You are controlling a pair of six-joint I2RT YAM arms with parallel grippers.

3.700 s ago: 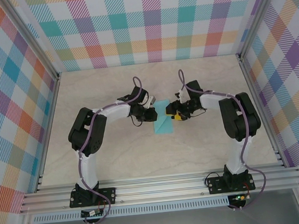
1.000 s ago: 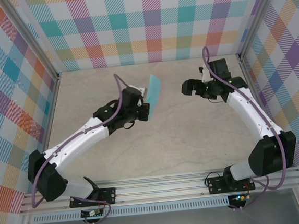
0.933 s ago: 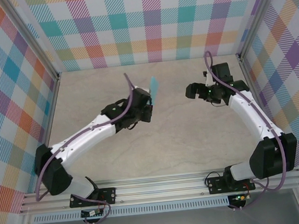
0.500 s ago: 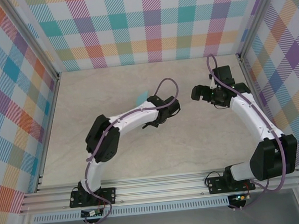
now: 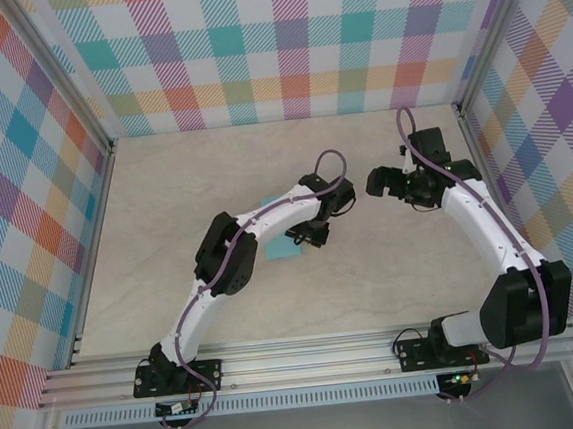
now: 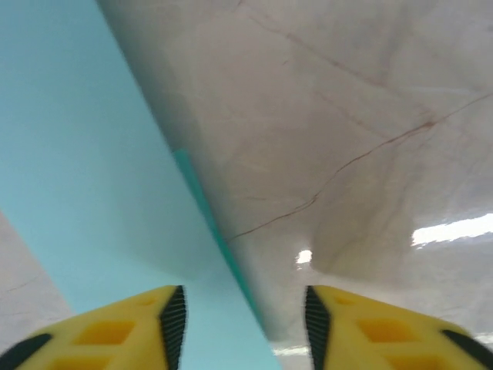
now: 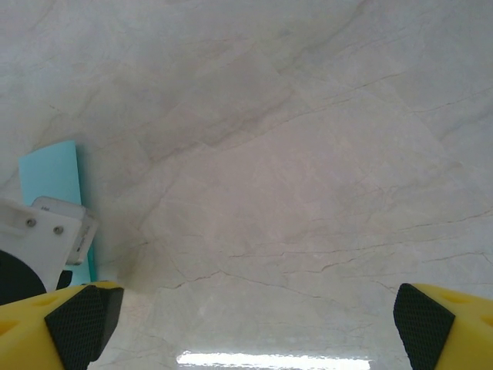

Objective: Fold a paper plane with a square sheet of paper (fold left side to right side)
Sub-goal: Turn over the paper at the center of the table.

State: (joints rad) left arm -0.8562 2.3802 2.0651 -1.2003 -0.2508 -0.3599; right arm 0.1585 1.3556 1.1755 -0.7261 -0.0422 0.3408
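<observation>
**Folded paper on the counter, both tools parted**

One folded turquoise paper (image 5: 277,247) is seen lying on the pale marbled counter (image 5: 164,185) near its middle, partly covered by the left arm. In the left wrist view it is shown as a broad turquoise face with a darker layered edge running toward the yellow fingers. The left tool (image 5: 313,234) is placed at the paper's right edge. Its jaws are parted, that edge is seen between them, and no clamping is shown. Whether a pad touches the paper cannot be told. The right tool (image 5: 376,182) is held well apart to the right above bare counter, its jaws spread wide on nothing.

The step in hand is judged to be the letting-go of the paper. How complete the folding is cannot be told, as much of the paper is hidden. A clean lift of the left tool is called for next, so that the thin paper is not dragged.

Counted: one paper, two arms, two tools.
</observation>
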